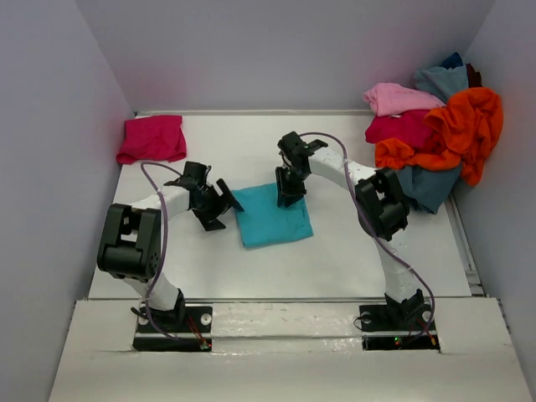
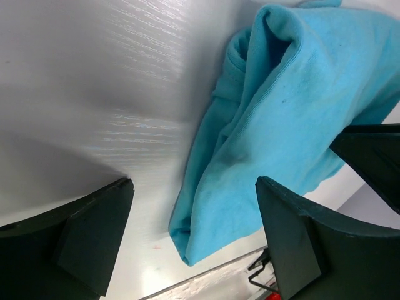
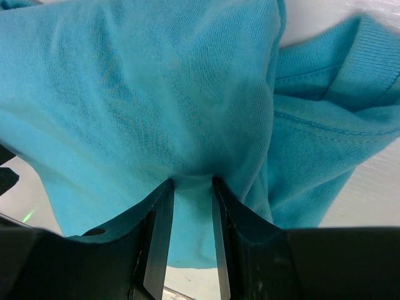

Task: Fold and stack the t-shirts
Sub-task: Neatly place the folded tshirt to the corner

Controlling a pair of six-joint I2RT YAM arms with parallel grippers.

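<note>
**Fig.** Top view w/ left and right wrist views.

**Centre of frame:** turquoise t-shirt [image 1: 272, 216], folded to a rough rectangle, lies on the white desk [image 1: 335, 251] between the two arms.

**Right tool** [image 1: 289, 194]: stands over the shirt's upper edge, pointing down. In the right wrist view its fingers [image 3: 159, 219] are drawn close together w/ a ridge of turquoise cloth pinched between them (the narrow gap is filled by fabric). The cloth gathers in taut creases toward the pinch and fills nearly the whole frame.

**Left tool** [image 1: 224, 208]: sits just beside the shirt's upper-left corner, low over the desk, jaws spread wide and holding nothing. In the left wrist view its two dark fingers [image 2: 94, 231] stand at lower left and lower right of the frame. Bare desk lies on the left side, and a bunched edge of the turquoise shirt runs down the middle between them. Whether the lower-right finger touches the cloth cannot be told.

**Upper left of top view:** magenta-pink t-shirt [image 1: 152, 138], folded, lies near the desk's corner, well apart from both tools.

**Upper right of top view:** loose heap of unfolded shirts, against the wall.
- light pink t-shirt [image 1: 398, 98]: at top left of the heap.
- crimson t-shirt [image 1: 406, 127]: just below the light pink one.
- orange t-shirt [image 1: 469, 126]: draped across the front.
- dusty blue t-shirt [image 1: 427, 188]: shows beneath the orange one, w/ more blue cloth at the back.
</note>
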